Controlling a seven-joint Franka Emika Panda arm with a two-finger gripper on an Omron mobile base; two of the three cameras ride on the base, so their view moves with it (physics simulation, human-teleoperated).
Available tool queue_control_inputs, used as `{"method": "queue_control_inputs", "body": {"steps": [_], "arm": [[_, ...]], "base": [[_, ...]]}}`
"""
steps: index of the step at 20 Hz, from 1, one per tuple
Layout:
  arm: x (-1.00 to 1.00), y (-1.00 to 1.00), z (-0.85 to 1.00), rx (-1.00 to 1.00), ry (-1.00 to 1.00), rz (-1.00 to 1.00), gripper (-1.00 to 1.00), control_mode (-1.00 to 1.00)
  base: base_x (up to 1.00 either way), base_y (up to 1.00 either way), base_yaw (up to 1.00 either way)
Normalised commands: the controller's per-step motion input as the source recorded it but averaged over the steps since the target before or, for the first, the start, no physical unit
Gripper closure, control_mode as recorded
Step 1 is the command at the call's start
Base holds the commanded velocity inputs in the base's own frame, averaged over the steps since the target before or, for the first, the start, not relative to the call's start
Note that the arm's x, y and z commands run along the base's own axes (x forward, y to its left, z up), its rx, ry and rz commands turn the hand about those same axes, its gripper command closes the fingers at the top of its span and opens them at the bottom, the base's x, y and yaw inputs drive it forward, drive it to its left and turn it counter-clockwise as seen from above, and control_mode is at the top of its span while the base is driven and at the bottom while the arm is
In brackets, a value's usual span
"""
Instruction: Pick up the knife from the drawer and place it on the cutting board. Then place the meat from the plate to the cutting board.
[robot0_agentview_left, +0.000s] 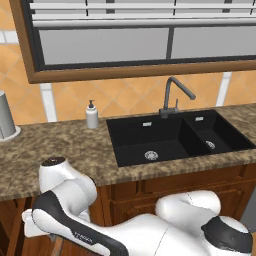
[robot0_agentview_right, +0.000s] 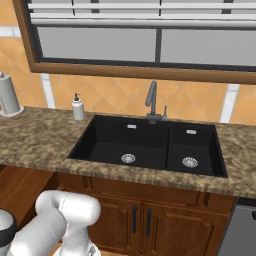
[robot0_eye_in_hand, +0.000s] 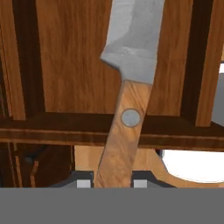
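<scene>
In the hand view, my gripper (robot0_eye_in_hand: 112, 183) is shut on the knife (robot0_eye_in_hand: 127, 127). Its brown wooden handle with a round rivet runs up from between my fingertips (robot0_eye_in_hand: 84, 183), and the grey blade points away at the top. Behind the knife lies the reddish-brown drawer (robot0_eye_in_hand: 70, 57), with its front rail crossing below the blade. The knife looks lifted clear of the drawer floor. In the right base view, a strip of the drawer's wood (robot0_agentview_right: 22, 192) shows under the counter at lower left. The cutting board and the meat are out of view.
A black double sink (robot0_agentview_left: 170, 137) with a grey faucet (robot0_agentview_left: 172, 97) is set in the speckled granite counter (robot0_agentview_left: 60, 145). A white soap dispenser (robot0_agentview_left: 92, 115) stands left of the sink and a grey cylinder (robot0_agentview_left: 5, 117) at the far left. Brown cabinet doors (robot0_agentview_right: 140, 220) are below.
</scene>
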Motion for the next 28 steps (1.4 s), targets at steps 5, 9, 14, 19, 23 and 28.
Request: {"method": "queue_control_inputs", "body": {"steps": [5, 9, 14, 19, 23, 28], "arm": [[0.55, -0.74, 0.55, 0.02, -0.19, 0.08, 1.00, -1.00], [0.79, -0.96, 0.59, 0.03, -0.03, 0.13, 1.00, -1.00], [0.82, -1.00, 0.61, 0.04, -0.03, 0.11, 1.00, -1.00], [0.66, -1.00, 0.25, 0.04, -0.06, 0.07, 1.00, -1.00], [0.27, -1.00, 0.00, 0.05, -0.17, 0.08, 1.00, -1.00], [0.00, -0.97, -0.10, 0.04, -0.09, 0.09, 1.00, -1.00]], "base": [[0.00, 0.00, 0.00], [0.00, 0.00, 0.00], [0.00, 0.00, 0.00], [0.00, 0.00, 0.00], [0.00, 0.00, 0.00], [0.00, 0.00, 0.00]]}}
